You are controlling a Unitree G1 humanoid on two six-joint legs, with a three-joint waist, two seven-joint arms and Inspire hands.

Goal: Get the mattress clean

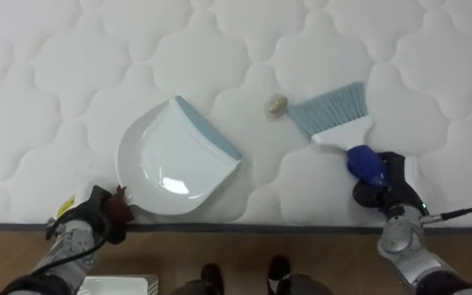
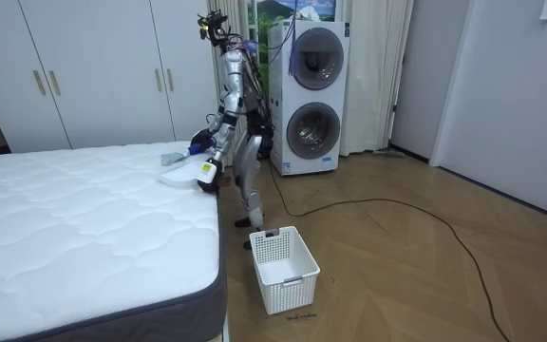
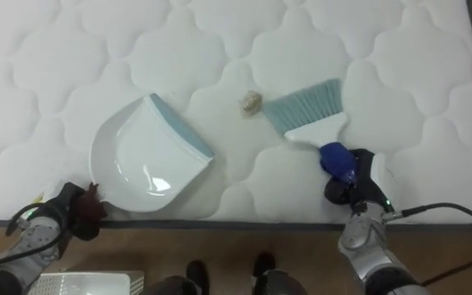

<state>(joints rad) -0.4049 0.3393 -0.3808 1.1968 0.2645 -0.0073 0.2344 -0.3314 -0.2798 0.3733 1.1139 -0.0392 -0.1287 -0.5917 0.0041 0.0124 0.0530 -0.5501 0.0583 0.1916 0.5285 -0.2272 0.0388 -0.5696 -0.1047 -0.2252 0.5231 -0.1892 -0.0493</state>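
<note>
Nearest: left hand (image 1: 97,215) at the bottom left, on the near edge of the bed (image 1: 56,65), fingers curled round the dustpan (image 1: 174,160) handle. Dustpan lies flat on the mattress close to that edge, with its grey-blue lip facing up and right.

Right hand (image 1: 379,184) at the bottom right, also by the near edge, fingers closing round the blue handle of the brush (image 1: 334,115). Brush lies on the mattress, its pale blue bristles fanned up and left, away from the hand.

Debris (image 1: 277,105): one small crumpled beige lump on the mattress, just beside the left end of the bristles. It sits between brush and dustpan lip, clear of the lip. Can't tell whether the bristles touch it.

Room view: robot stands at the side of the bed, leaning forward with both arms reaching down onto the mattress. White basket (image 2: 283,266) on the wood floor (image 2: 397,266) to one side of it, near the corner of the bed. Stacked washers (image 2: 311,95) behind the robot, and a white wardrobe (image 2: 93,66) along the wall on the room view's left.
</note>
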